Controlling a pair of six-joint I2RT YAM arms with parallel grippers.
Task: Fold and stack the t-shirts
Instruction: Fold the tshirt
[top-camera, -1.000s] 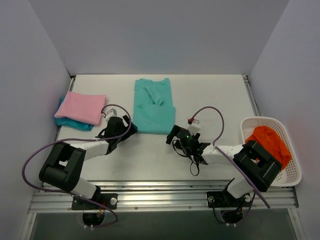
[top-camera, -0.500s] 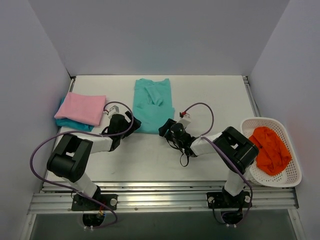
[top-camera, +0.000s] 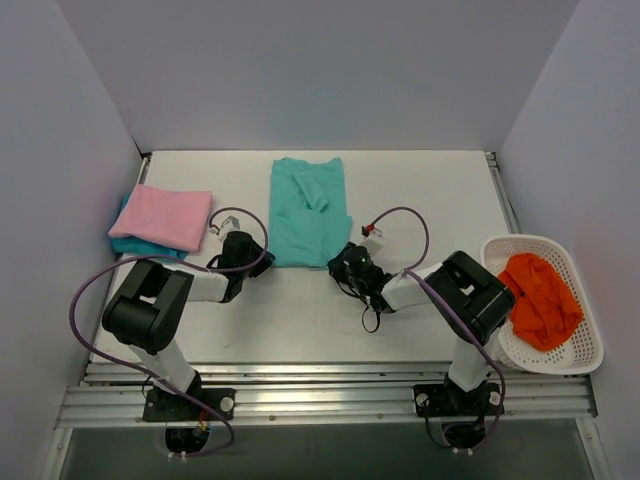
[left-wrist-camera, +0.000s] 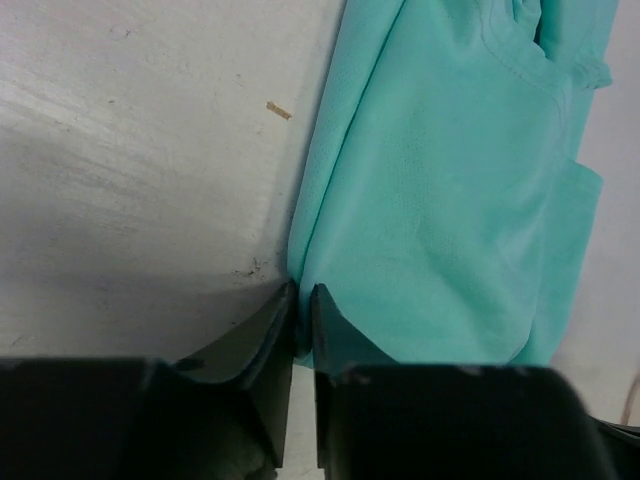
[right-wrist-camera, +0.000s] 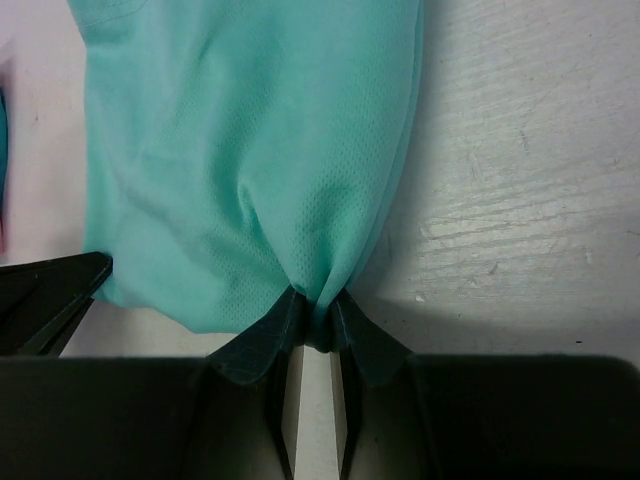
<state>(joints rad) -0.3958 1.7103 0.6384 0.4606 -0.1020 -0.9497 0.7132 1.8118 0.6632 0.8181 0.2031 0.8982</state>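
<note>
A mint-teal t-shirt (top-camera: 308, 210) lies folded lengthwise into a long strip at the table's middle, sleeves tucked on top. My left gripper (top-camera: 263, 262) is at its near left corner, shut on the hem edge (left-wrist-camera: 303, 290). At the near right corner my right gripper (top-camera: 343, 263) is shut on a pinched bunch of the same fabric (right-wrist-camera: 315, 297). The cloth (right-wrist-camera: 250, 150) gathers into folds at that pinch. A folded pink t-shirt (top-camera: 165, 215) rests on a darker turquoise one (top-camera: 133, 246) at the left edge.
A white mesh basket (top-camera: 585, 352) holding an orange garment (top-camera: 540, 292) stands at the table's right edge. Purple cables loop from both wrists over the table. White walls close in the back and sides.
Both arms reached in to the mint-teal shirt's near corners, the right one swinging left. Both grippers went from open to shut on the hem.
</note>
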